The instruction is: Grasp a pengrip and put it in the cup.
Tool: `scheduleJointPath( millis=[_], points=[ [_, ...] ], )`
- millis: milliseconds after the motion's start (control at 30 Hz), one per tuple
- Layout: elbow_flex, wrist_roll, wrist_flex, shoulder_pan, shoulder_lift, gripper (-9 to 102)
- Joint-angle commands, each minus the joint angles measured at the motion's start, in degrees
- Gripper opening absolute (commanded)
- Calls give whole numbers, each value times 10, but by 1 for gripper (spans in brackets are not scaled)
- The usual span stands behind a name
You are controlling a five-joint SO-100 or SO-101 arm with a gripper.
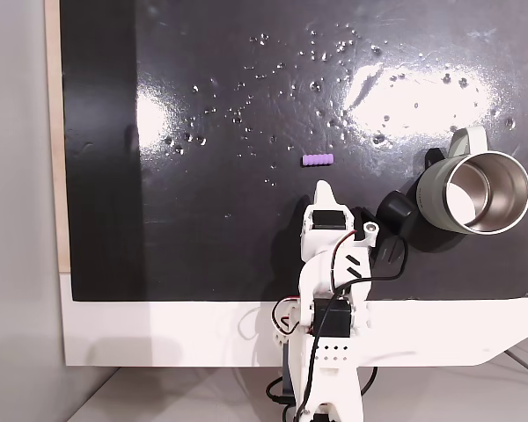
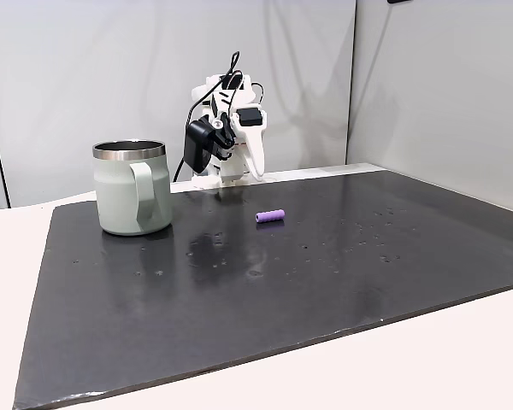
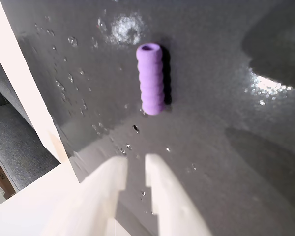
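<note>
The light-purple ribbed pengrip (image 1: 317, 161) (image 2: 269, 216) lies on its side on the black mat, apart from everything else. In the wrist view the pengrip (image 3: 151, 78) sits a short way beyond my fingertips. My white gripper (image 1: 324, 187) (image 2: 258, 171) (image 3: 136, 160) hovers just short of it, pointing at it. The jaws stand nearly together, with only a thin gap and nothing held. The sage-green cup (image 1: 436, 189) (image 2: 128, 192) stands upright with its steel inside showing. It is at the right in one fixed view and at the left in the other.
The glossy black mat (image 1: 202, 220) (image 2: 325, 273) carries scattered water droplets and lamp glare. It lies on a white table (image 1: 158, 334). A black round part of the arm (image 1: 393, 211) sits close beside the cup. A grey wall stands behind the arm.
</note>
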Motion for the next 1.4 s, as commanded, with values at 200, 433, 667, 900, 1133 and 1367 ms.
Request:
scheduleJointPath(
  millis=[200, 433, 667, 900, 1133, 1367],
  points=[
    [-4, -9, -16, -5, 5, 0],
    [-11, -17, -11, -7, 5, 0],
    [-117, -54, 4, 3, -79, 0],
    [-267, -59, 7, 2, -317, 1],
    [-401, -57, 40, 11, -521, 11],
    [-483, -50, 62, 10, -663, 16]
  ],
)
